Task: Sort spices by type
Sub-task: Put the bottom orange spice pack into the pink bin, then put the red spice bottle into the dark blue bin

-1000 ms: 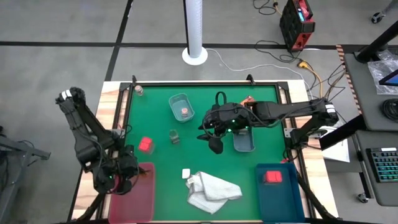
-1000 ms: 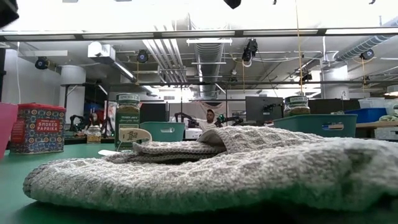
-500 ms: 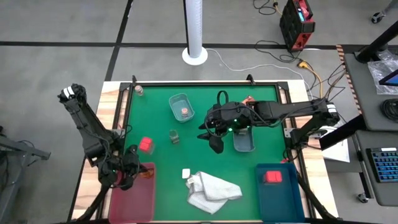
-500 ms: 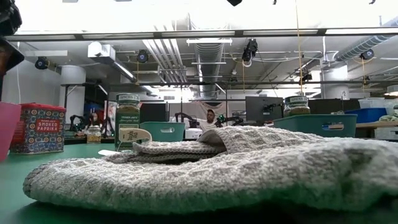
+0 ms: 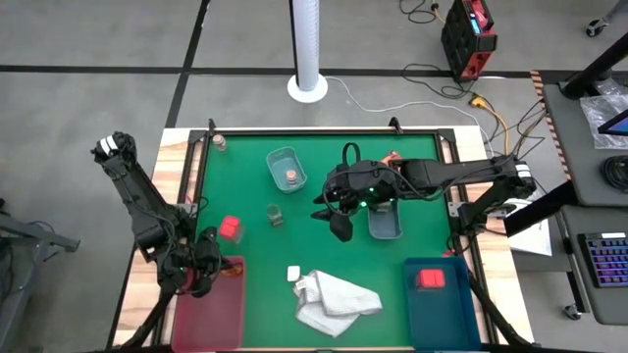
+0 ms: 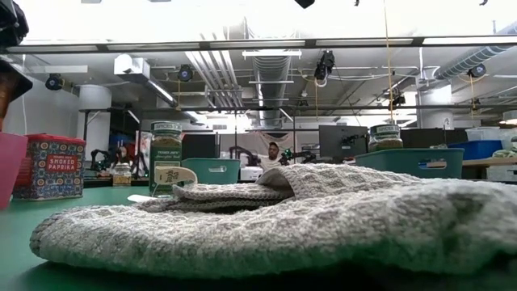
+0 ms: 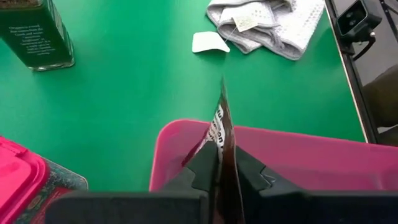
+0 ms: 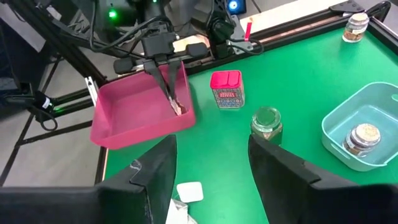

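My left gripper (image 5: 201,273) is at the table's near-left, over the far end of a pink tray (image 5: 208,312), shut on a flat brown packet (image 7: 221,134). My right gripper (image 5: 339,227) hovers open over mid-table, touching nothing. A red block (image 5: 231,228) and a greenish jar (image 5: 276,215) stand on the green mat between them. A clear pink-topped jar (image 5: 291,176) stands in a pale tray (image 5: 280,157). Another red block (image 5: 430,278) lies in the blue tray (image 5: 432,309). A small jar (image 5: 220,143) stands at the far-left corner. My left gripper pinches the brown packet between its two fingers (image 7: 205,167), at the packet's upper part (image 7: 222,149). The fingers come from above, pointing down. The packet hangs upright below them, and its lower end (image 8: 177,106) dips inside the pink tray; whether it touches the floor I cannot tell.
A white cloth (image 5: 336,299) lies bunched at the near middle, with a small white card (image 5: 293,274) beside it. A second pale tray (image 5: 385,224) sits under my right arm, holding a greenish jar (image 6: 386,137). Bare green mat lies between the pink tray and the cloth.
My left gripper, still shut on the packet, has come down over the pink tray's far end; in the low view it drops into sight at the upper left. The right arm has kept still.
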